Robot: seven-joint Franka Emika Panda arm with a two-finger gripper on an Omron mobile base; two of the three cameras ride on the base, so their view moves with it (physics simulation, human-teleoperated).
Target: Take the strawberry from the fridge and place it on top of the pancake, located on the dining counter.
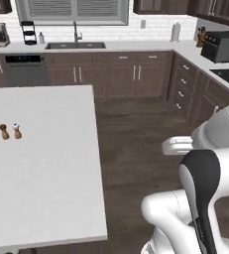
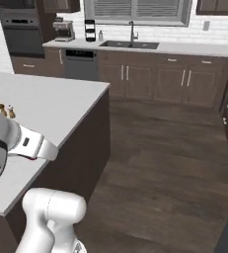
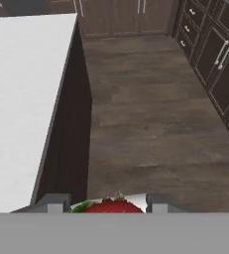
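Now, from the left base view the dining counter spreads white beside my arm. Right base view shows its dark side. Through my hand view, my gripper clasps the strawberry, red, green-leafed; its axis I cannot tell.

I see the dining counter with a smooth, matt white top, and its side looks like dark brown wood. The floor is dark wood planks with a visible grain and a soft sheen. The wall cabinets are brown wood with slim metal handles. The sink faucet looks like shiny metal. Between the dark, matt fingertips the strawberry has a glossy red skin with green leaves. The two small shakers look like brown wood.
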